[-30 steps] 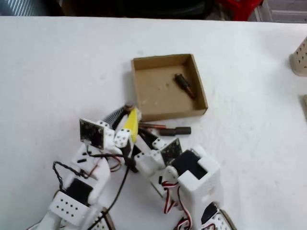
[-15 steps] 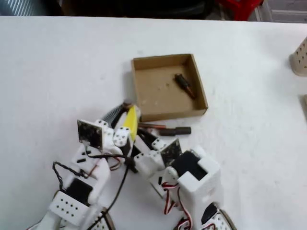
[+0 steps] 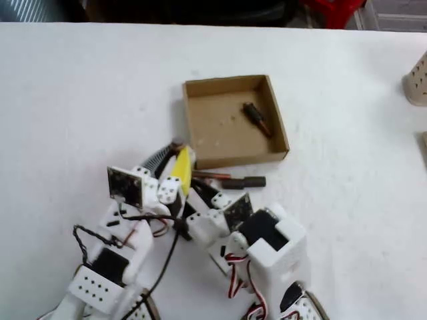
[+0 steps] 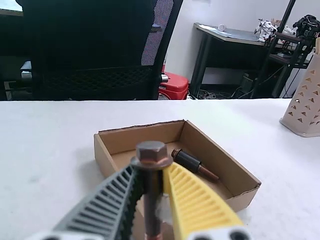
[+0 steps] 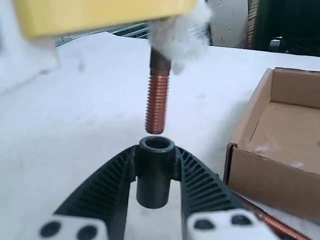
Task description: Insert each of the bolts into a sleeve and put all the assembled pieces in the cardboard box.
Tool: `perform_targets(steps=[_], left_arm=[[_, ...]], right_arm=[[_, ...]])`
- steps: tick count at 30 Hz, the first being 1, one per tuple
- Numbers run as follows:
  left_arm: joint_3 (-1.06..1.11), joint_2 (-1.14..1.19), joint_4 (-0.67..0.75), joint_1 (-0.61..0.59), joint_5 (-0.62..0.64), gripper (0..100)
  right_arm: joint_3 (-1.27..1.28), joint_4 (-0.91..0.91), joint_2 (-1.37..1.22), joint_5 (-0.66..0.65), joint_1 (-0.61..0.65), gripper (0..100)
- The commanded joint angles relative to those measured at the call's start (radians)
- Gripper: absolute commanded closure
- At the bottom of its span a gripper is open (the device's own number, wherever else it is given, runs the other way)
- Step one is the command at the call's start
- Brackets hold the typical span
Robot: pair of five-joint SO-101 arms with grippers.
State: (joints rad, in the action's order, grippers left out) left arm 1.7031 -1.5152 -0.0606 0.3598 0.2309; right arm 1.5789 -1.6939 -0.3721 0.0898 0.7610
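Your left gripper (image 4: 150, 171) pinches the copper bolt (image 4: 151, 192) upright between its grey and yellow fingers, hex head on top. The bolt's threaded tip hangs just above the mouth of the black sleeve (image 5: 155, 175), not yet inside. Your right gripper (image 5: 156, 152) clamps that sleeve upright just beside the cardboard box (image 3: 227, 81) (one sleeved bolt (image 3: 257, 118) already lies in it), while a second bolt (image 3: 208, 175) and second sleeve (image 3: 245, 181) lie on the white table (image 3: 80, 93) along the box's near wall.
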Motion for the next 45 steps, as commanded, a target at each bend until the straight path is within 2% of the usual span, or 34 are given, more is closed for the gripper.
perform_targets(steps=[1, 32, 38, 45], left_arm=[[-0.005, -0.018, 0.035, 0.004, 0.009, 98], [-0.005, -0.019, -0.103, 0.008, 0.000, 98], [-0.005, -0.019, -0.209, 0.012, -0.072, 98], [-0.005, -0.019, -0.298, 0.010, -0.078, 98]], right_arm=[[0.003, -0.028, 0.031, 0.011, 0.005, 98.3], [0.051, -0.039, 0.101, 0.006, -0.019, 98.3], [0.051, -0.042, 0.102, 0.006, -0.041, 98.3], [0.049, -0.050, 0.102, 0.005, -0.047, 98.3]])
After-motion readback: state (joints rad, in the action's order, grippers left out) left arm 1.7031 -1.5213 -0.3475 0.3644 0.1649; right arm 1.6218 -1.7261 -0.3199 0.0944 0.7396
